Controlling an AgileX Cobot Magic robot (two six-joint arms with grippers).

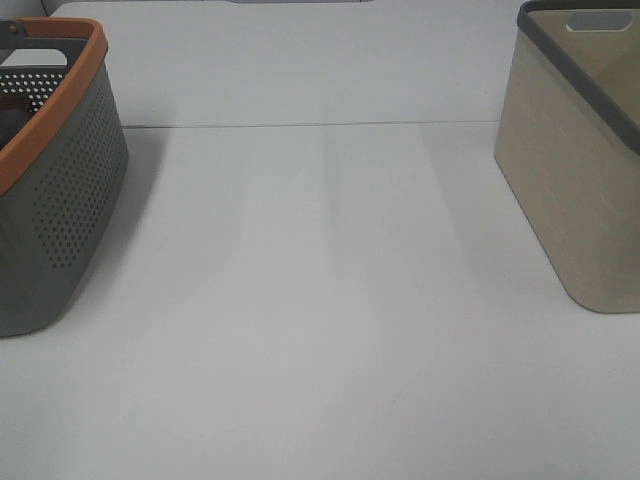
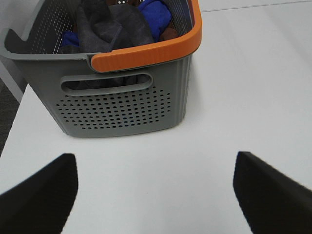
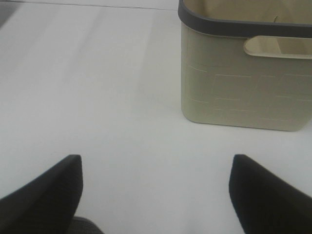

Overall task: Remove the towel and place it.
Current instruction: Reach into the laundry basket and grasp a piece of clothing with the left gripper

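Observation:
The towel (image 2: 109, 27) is a dark, soft cloth heaped inside the grey perforated basket (image 2: 122, 107) with an orange rim. It lies among other cloths and only its upper folds show. In the left wrist view my left gripper (image 2: 155, 163) is open over the bare table, a short way in front of the basket's handle side, with nothing between its fingers (image 2: 44, 195). In the right wrist view my right gripper (image 3: 156, 163) is also open and empty, short of the beige basket (image 3: 239, 83). Neither gripper shows in the exterior high view.
The grey basket (image 1: 60, 200) stands at the left edge of the white table (image 1: 320, 300), the beige basket (image 1: 580, 180) with a dark grey rim at the right. A bright blue cloth (image 2: 155, 14) and a brown one (image 2: 169, 33) share the grey basket.

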